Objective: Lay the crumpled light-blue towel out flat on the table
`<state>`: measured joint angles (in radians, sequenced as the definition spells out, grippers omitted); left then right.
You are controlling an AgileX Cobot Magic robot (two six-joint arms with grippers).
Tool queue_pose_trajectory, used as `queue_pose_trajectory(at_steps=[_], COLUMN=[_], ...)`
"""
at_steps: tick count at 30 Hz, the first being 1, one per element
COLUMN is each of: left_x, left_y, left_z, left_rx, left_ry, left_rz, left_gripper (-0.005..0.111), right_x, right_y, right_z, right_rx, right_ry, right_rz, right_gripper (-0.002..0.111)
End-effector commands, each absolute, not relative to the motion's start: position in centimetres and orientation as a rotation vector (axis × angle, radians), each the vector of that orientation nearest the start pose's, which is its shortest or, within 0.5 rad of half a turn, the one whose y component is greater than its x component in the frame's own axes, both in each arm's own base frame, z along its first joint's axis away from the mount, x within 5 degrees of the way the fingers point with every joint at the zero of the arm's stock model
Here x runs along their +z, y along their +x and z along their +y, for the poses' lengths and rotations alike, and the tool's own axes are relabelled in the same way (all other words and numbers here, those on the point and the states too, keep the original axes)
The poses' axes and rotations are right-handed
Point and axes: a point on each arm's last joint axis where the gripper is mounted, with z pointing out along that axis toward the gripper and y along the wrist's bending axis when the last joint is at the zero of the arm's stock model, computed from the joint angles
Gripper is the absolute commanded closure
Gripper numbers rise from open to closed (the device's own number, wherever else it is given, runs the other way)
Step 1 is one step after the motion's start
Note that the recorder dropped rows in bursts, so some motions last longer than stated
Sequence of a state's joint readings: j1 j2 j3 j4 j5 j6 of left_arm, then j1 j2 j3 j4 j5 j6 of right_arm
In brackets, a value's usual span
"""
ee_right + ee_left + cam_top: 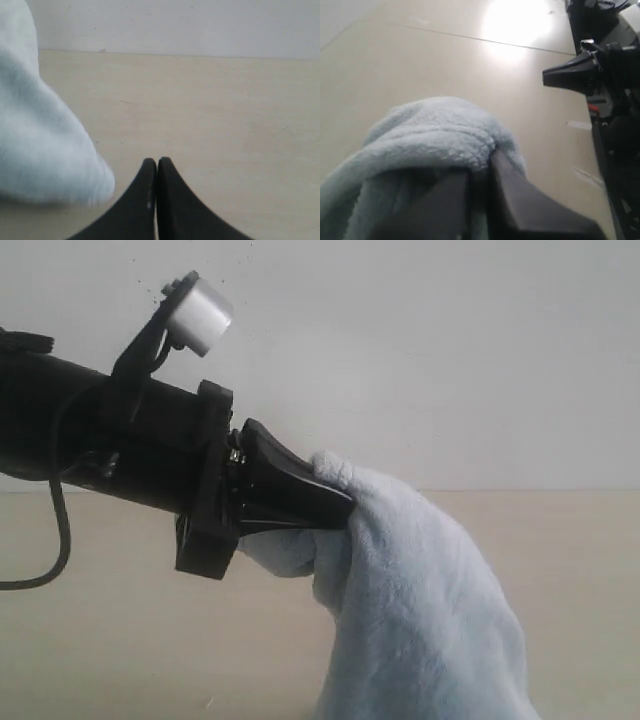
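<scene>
The light-blue towel (420,610) hangs lifted above the table (580,570), draping down from my left gripper (345,510), which is shut on a fold near its top. In the left wrist view the fluffy towel (435,135) bunches over the dark fingers (520,200), pinched between them. My right gripper (157,161) is shut with nothing between its fingers, hovering over the bare table (225,115) beside a hanging part of the towel (35,145). That right gripper (547,79) also shows across the table in the left wrist view.
A white speckled wall (450,360) stands behind the table. A black cable (55,550) loops under the left arm. The right arm's dark base (620,125) stands along the table's edge in the left wrist view.
</scene>
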<state>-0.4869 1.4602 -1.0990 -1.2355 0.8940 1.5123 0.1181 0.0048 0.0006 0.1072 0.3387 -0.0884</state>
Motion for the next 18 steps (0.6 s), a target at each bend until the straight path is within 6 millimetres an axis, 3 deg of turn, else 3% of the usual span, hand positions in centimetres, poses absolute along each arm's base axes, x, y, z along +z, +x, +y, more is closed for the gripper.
queue_pose_trajectory(at_steps=[1, 10, 18], left_x=[32.5, 31.8, 31.7], left_y=[23.7, 24.9, 25.1], left_z=[-19.9, -19.2, -19.0], left_rx=[-0.881, -0.748, -0.719], left_ry=[1.357, 1.221, 1.202], left_rz=[1.648, 1.834, 1.859], left_gripper=[0.103, 0.103, 0.103], right_x=[18.4, 18.4, 18.4], right_y=[5.3, 5.3, 5.3], right_z=[0.9, 0.9, 0.9], right_rx=[0.118, 0.118, 0.118], right_ry=[-0.126, -0.126, -0.126], right_rz=[1.809, 1.809, 1.809], right_gripper=[0.108, 0.108, 0.108])
